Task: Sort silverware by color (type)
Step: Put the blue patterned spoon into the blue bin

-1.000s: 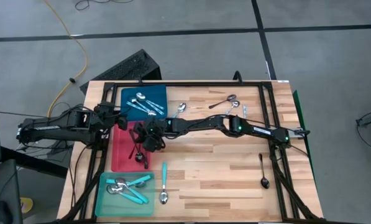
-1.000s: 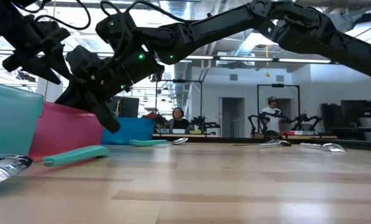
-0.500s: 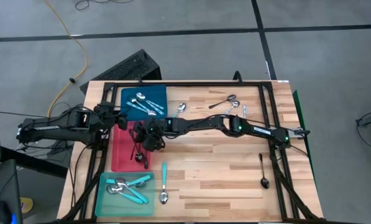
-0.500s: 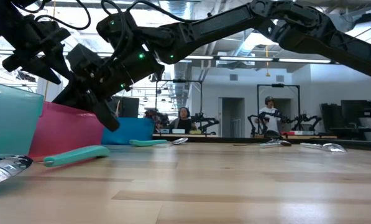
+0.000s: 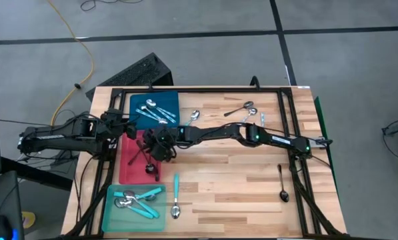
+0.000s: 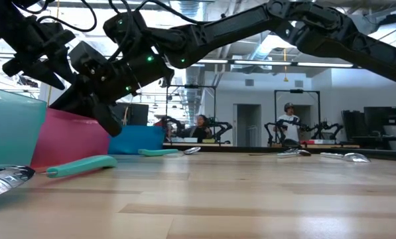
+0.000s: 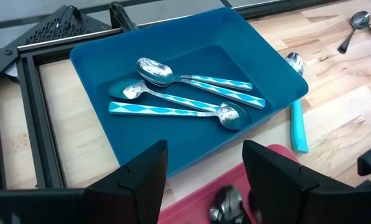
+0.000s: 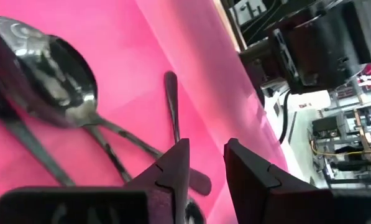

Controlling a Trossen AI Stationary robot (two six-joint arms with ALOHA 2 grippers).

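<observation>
**Right gripper parted over red tray, black spoons beneath**

Butcher-block table on grey floor. Right gripper above red tray, fingers apart, nothing between them; black spoons lie in the tray. Left gripper open, empty, near blue tray holding patterned turquoise-handled spoons. Teal tray holds more. Loose spoons: turquoise, silver, black. Room behind: a person standing, other rigs
</observation>
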